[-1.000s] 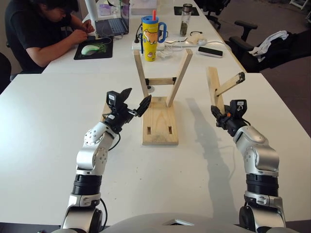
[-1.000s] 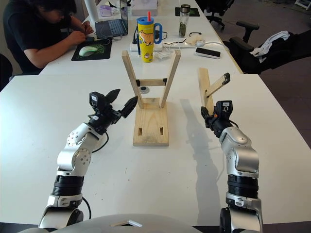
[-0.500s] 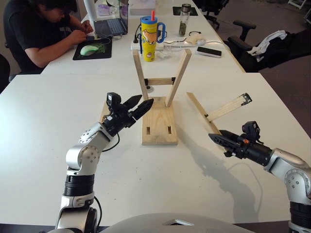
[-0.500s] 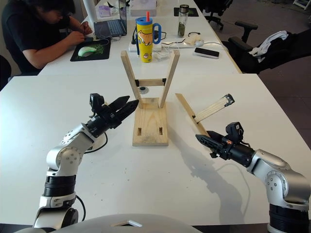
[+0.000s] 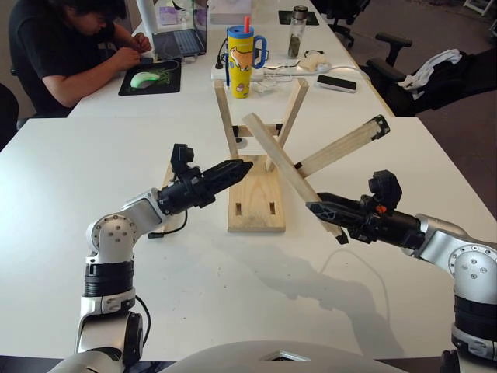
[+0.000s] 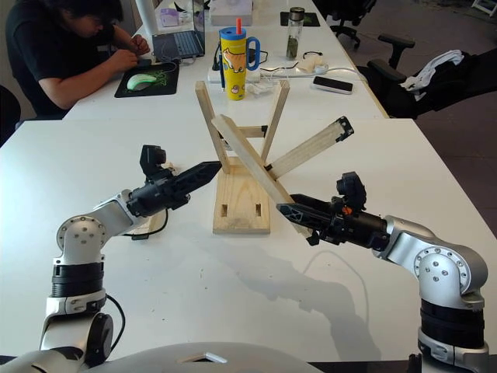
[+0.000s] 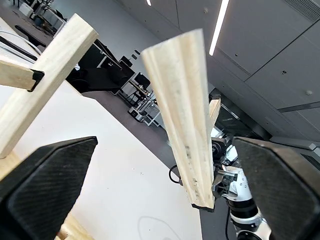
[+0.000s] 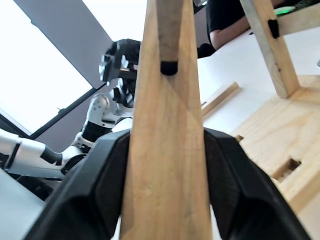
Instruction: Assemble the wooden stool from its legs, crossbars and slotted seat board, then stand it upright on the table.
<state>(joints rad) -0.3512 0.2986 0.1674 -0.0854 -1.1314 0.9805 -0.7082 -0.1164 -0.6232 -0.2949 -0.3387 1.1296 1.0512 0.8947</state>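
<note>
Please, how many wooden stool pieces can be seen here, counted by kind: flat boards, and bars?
Board: 1
Bars: 6 (upright frame 3, held pair 2, loose bar 1)
Total: 7

I watch through two head cameras set side by side, looking forward and down over both arms at the table [image 5: 62, 194]. Both take in the same scene, with the seat board [image 5: 256, 203] in the middle, though the right eye shows everything a little further left. The left wrist camera looks out between the left gripper's [image 5: 237, 167] spread fingers [image 7: 45, 175], facing up and across to the leg frame [image 7: 185, 115] close ahead. The right wrist camera sits hard against that frame, clamped in the right gripper [image 5: 318, 208], and looks along it toward the seat board beyond.
</note>
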